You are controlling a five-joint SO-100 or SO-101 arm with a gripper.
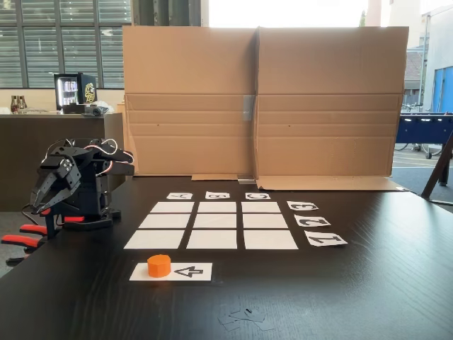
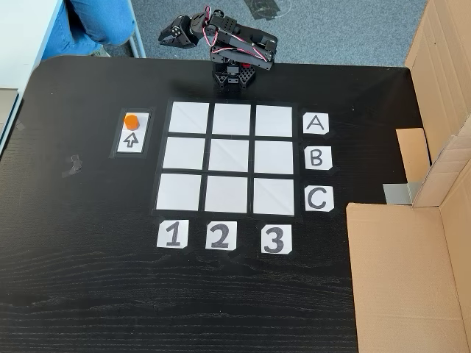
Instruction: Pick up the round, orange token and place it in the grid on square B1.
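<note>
The orange token (image 1: pixel 158 265) (image 2: pixel 131 121) stands on the white strip with a black arrow (image 1: pixel 190 271) (image 2: pixel 132 140), just outside the grid (image 1: pixel 216 207) (image 2: pixel 231 120) of nine white squares. Square B1 (image 1: pixel 211 239) (image 2: pixel 182 153) is blank; it is the middle square of the row nearest the strip. My arm sits folded at the table's edge beyond the A side of the grid. Its gripper (image 1: pixel 38 204) (image 2: pixel 165 35) hangs off the edge, far from the token, and looks shut with nothing in it.
A tall cardboard wall (image 1: pixel 258 99) (image 2: pixel 412 279) closes off the 3 side of the table. Letter labels (image 2: pixel 316 157) and number labels (image 2: pixel 220 236) edge the grid. Orange clamps (image 1: pixel 21 239) grip the table edge by the arm's base. Tape scraps (image 1: pixel 244 316) (image 2: pixel 72 165) lie on the dark tabletop.
</note>
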